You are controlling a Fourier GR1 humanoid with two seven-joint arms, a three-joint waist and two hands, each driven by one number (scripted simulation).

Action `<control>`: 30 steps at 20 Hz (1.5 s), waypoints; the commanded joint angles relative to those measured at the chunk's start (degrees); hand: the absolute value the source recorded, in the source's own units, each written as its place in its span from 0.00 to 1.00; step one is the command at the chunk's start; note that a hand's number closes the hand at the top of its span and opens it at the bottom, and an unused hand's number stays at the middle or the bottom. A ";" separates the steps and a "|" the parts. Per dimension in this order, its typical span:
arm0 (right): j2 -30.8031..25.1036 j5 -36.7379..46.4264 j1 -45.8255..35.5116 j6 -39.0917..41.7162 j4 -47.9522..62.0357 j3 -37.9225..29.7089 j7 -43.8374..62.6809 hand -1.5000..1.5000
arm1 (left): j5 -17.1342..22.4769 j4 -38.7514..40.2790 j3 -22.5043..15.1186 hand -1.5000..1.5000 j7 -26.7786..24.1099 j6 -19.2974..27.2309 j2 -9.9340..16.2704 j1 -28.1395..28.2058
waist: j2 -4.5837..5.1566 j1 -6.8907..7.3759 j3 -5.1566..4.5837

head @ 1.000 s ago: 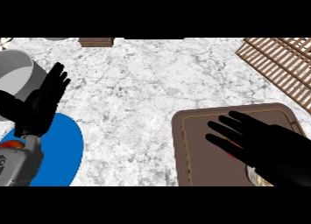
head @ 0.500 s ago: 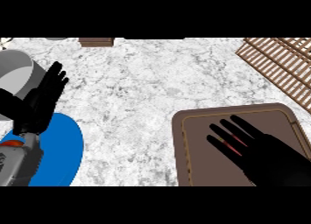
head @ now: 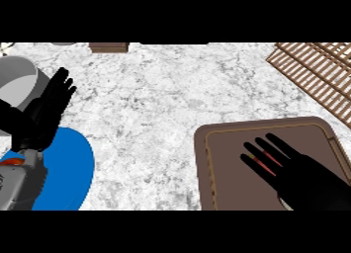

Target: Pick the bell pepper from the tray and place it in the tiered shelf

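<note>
Bell pepper (head: pixel 264 159) shows only as thin red and yellowish slivers between the fingers (head: pixel 280 146) of the right hand (head: pixel 302 175), which lies over it on the brown tray (head: pixel 229 143). Most of the pepper is hidden under that hand, so its shape cannot be made out. The right fingers reach forward nearly straight and slightly spread across the tray's floor; whether they have closed round the pepper cannot be told from above.

The tray sits at the near right corner of the marbled tabletop (head: pixel 170 94), its raised rim showing along the far and left sides. The wooden slatted shelf (head: pixel 320 74) stands at the far right corner, well apart from the tray.

At the left edge, the left hand (head: pixel 39 116) rests with its fingers released and pointing up, in front of a grey pot (head: pixel 14 84). A blue plate (head: pixel 68 173) lies at the near left, beneath the left forearm. A small brown block (head: pixel 108 47) sits at the far edge.
</note>
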 commanded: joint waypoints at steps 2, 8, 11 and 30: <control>1.64 1.63 0.29 -2.96 5.16 -4.70 -6.54 0.00 | -1.57 1.06 0.44 0.50 -0.63 -1.12 -1.74 0.09 | 0.05 0.01 0.00; 9.93 8.78 -0.03 -4.25 9.98 0.26 -4.67 0.00 | -2.96 5.11 1.82 0.50 0.06 -0.84 -3.27 -5.16 | 0.11 -0.05 -0.01; 8.70 8.99 1.61 -5.97 10.96 -2.94 -9.27 0.00 | -2.72 6.72 3.80 0.50 -2.97 -4.07 -2.20 -4.18 | 0.09 -0.11 -0.01; 15.59 18.64 -3.58 -10.91 23.46 -1.16 -15.07 1.00 | -4.21 0.75 4.18 0.50 1.43 -4.46 -3.56 -1.08 | 0.04 0.38 0.00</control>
